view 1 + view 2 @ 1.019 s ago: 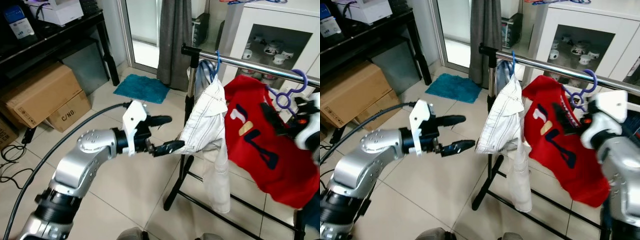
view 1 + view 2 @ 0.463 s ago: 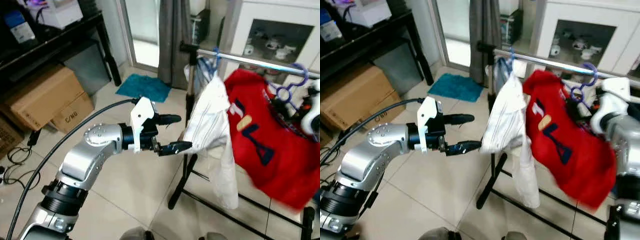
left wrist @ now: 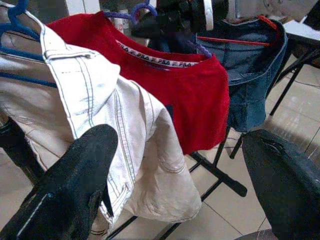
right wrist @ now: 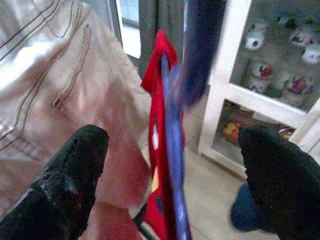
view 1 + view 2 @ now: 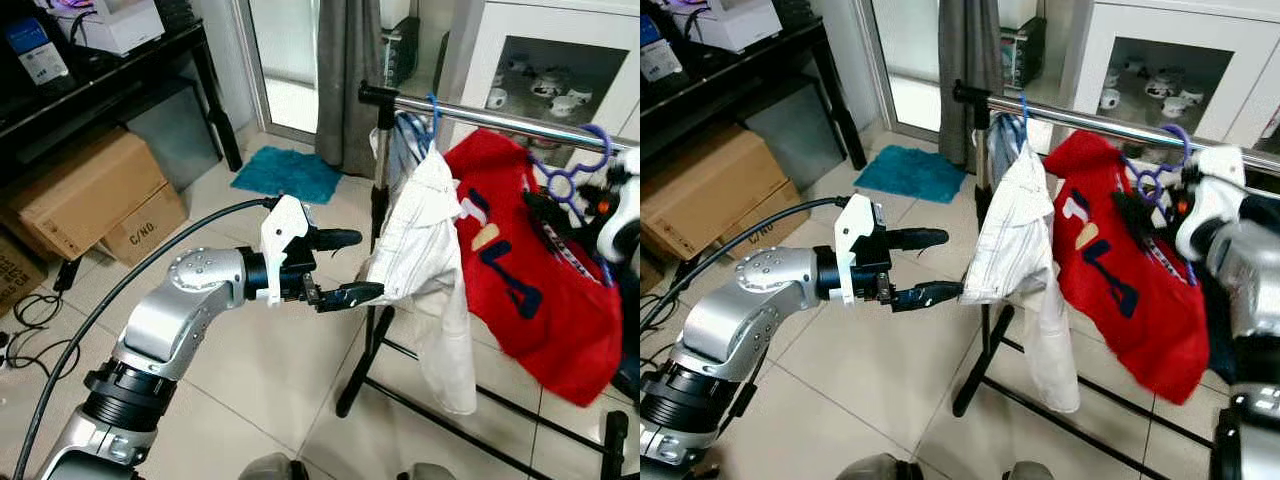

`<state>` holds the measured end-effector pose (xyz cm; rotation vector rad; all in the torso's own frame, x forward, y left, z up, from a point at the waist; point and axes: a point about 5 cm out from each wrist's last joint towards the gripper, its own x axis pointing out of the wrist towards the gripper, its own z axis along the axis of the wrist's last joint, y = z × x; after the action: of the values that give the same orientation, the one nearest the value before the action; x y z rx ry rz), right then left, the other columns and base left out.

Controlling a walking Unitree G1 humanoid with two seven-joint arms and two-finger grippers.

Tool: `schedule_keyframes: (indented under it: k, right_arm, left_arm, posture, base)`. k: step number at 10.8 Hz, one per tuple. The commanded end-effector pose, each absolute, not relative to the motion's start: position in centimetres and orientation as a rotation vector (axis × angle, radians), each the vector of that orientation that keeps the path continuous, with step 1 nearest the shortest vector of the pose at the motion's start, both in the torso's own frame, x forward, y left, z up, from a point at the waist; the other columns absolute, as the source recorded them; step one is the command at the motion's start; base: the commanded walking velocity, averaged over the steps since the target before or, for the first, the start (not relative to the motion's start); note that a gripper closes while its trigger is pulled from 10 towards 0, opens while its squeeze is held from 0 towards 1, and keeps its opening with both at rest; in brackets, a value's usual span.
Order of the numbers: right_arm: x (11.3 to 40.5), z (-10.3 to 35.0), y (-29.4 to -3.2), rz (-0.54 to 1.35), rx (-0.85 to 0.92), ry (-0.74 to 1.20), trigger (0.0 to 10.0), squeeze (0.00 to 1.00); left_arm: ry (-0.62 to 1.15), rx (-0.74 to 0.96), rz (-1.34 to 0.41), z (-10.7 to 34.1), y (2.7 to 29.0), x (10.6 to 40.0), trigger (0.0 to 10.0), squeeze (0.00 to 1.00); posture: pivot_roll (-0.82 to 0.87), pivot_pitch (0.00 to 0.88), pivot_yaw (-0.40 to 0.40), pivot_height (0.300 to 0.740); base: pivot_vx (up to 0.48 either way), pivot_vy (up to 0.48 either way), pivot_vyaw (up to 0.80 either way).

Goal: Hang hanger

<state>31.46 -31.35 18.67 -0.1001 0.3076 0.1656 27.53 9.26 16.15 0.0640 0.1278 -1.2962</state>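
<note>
Cardboard boxes (image 5: 85, 190) sit on the tiled floor at the far left under a black shelf unit (image 5: 110, 80), and a teal mat (image 5: 285, 175) lies by the door. The left gripper (image 5: 345, 268) reaches out level, its fingers spread, the lower fingertip touching the edge of the white garment (image 5: 425, 250) that hangs on a blue hanger (image 5: 432, 118) from the metal rail (image 5: 480, 115). Next along the rail comes the red shirt (image 5: 540, 270) on a purple hanger (image 5: 572, 170) (its hook just at the rail, though whether it rests on it I cannot tell). The right gripper (image 4: 170, 165), spread wide in its wrist view, is beside that hanger. A white cabinet (image 5: 550, 70) stands behind.
</note>
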Motion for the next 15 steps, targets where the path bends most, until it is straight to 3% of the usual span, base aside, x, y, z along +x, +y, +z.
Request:
schedule_keyframes:
  k: [1, 2, 3, 4, 5, 9, 15]
  right_arm:
    - [31.5, 19.1, -31.5, 0.155, -0.107, 0.318, 8.4, 0.00]
    - [31.2, 19.4, -31.5, 0.144, -0.106, 0.330, 8.9, 0.00]
    - [30.7, 19.7, -31.4, 0.160, -0.069, 0.336, 5.7, 0.00]
    - [30.2, 19.6, -31.3, 0.171, -0.052, 0.353, 1.3, 0.00]
    - [30.0, 19.4, -31.3, 0.169, -0.040, 0.372, 0.0, 0.00]
    - [29.7, 18.9, -31.0, 0.106, 0.002, 0.383, 0.0, 0.00]
    - [31.7, 18.7, -30.1, 0.090, -0.019, 0.339, 0.0, 0.00]
  left_arm:
    - [0.113, 0.092, -1.300, 16.5, 9.3, 27.7, 10.0, 1.00]
    - [0.112, 0.094, -1.300, 16.6, 9.3, 27.7, 10.0, 1.00]
    - [0.109, 0.095, -1.299, 16.5, 9.3, 27.7, 10.0, 1.00]
    - [0.108, 0.096, -1.298, 16.5, 9.2, 27.7, 10.0, 0.99]
    - [0.107, 0.096, -1.301, 16.5, 9.1, 27.7, 10.0, 0.99]
    - [0.103, 0.104, -1.311, 16.3, 8.8, 27.7, 10.0, 0.97]
    - [0.102, 0.117, -1.313, 16.2, 8.8, 27.7, 10.0, 0.96]
  posture:
    - [-0.14, 0.000, 0.095, 0.740]
    - [-0.14, 0.000, 0.093, 0.740]
    - [-0.14, 0.000, 0.091, 0.740]
    - [-0.15, 0.000, 0.090, 0.740]
    - [-0.15, 0.000, 0.090, 0.740]
    - [-0.16, 0.000, 0.092, 0.740]
    - [-0.15, 0.000, 0.086, 0.740]
  base:
    - [0.000, 0.000, 0.00]
    - [0.000, 0.000, 0.00]
    - [0.000, 0.000, 0.00]
    - [0.000, 0.000, 0.00]
    - [0.000, 0.000, 0.00]
    - [0.000, 0.000, 0.00]
    - [0.000, 0.000, 0.00]
